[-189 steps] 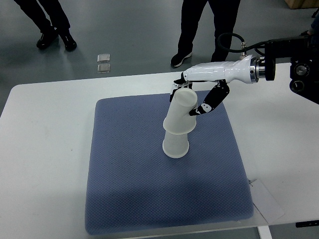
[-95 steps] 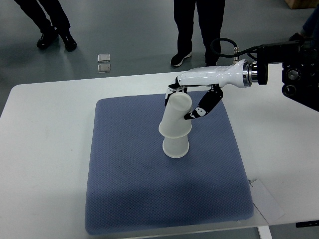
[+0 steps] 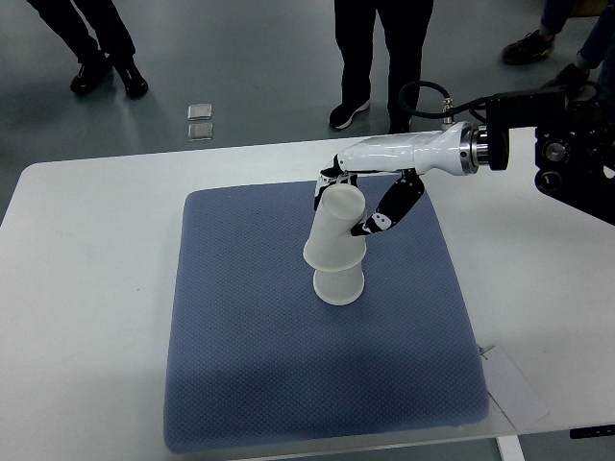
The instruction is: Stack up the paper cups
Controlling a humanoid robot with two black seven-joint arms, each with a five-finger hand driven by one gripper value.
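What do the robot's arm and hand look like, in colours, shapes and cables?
Only the right arm shows. Its outer part is black and boxy, ending in a round silver ring. A black cable loops up from there. The right hand has a smooth glossy white shell for its back, and slim fingers of black segments with small white marks.

White surface (image 3: 86,288) here, rounded corners, sitting on a grey floor (image 3: 240,67). Most of the middle is covered by a big blue textured mat (image 3: 250,365), laid a bit skewed to the edges. An upside-down paper cup (image 3: 338,285) stands on the mat near its centre. A flat clear plastic sheet (image 3: 519,389) lies by the mat's near right corner.
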